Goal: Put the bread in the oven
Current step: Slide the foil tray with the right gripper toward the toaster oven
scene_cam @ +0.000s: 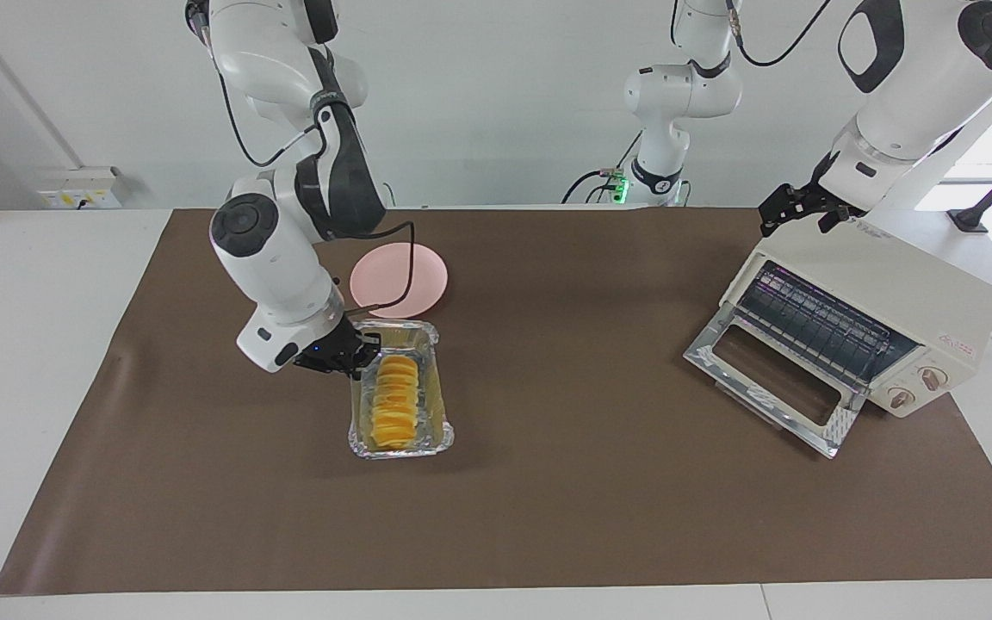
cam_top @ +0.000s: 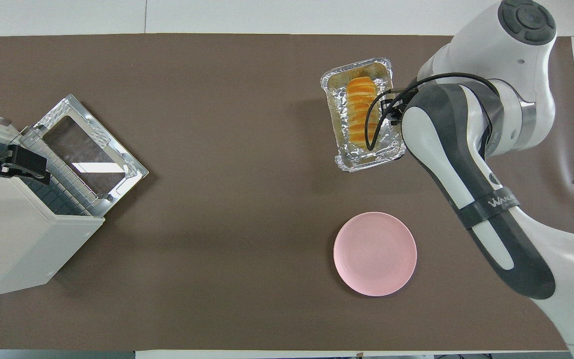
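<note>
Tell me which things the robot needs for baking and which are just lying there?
Needed:
bread
foil tray holding it, gripped by the right gripper
oven, door open

Just lying there:
pink plate

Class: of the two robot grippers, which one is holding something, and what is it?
The right gripper, shut on the rim of the silver foil tray carrying the golden ridged bread. The left gripper hangs open over the cream-white toaster oven, holding nothing.

The bread is seen lying in a foil tray, whose edge is clamped by the right gripper. At three o'clock, the oven is found door-down, the left gripper over its top.
</note>
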Robot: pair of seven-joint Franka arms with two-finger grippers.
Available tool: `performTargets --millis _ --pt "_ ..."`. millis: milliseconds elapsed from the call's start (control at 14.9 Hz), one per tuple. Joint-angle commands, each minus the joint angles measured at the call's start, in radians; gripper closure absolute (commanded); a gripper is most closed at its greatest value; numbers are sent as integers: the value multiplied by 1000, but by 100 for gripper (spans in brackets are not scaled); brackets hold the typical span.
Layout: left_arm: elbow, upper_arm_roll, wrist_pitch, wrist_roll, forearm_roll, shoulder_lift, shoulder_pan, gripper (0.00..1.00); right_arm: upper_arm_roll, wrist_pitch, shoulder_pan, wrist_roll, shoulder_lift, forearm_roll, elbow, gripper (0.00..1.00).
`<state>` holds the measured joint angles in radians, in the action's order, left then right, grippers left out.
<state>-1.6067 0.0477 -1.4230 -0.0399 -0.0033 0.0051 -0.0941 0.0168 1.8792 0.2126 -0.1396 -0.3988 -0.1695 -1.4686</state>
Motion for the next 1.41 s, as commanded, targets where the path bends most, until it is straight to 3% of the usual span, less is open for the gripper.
performTargets --millis 0,470,805,1342 --pt "-18 3 -13 -2 19 -22 -2 0 2 -14 66 -133 -9 -76 57 100" --pt "-18 3 -11 -2 19 -22 -2 0 3 112 310 -422 -69 -82 74 100" --pt "-18 3 -11 -2 19 -22 -2 0 3 202 384 -445 -136 -87 53 100" --pt "-18 3 -11 -2 19 -22 -2 0 5 428 410 -439 -97 -127 -200 100"
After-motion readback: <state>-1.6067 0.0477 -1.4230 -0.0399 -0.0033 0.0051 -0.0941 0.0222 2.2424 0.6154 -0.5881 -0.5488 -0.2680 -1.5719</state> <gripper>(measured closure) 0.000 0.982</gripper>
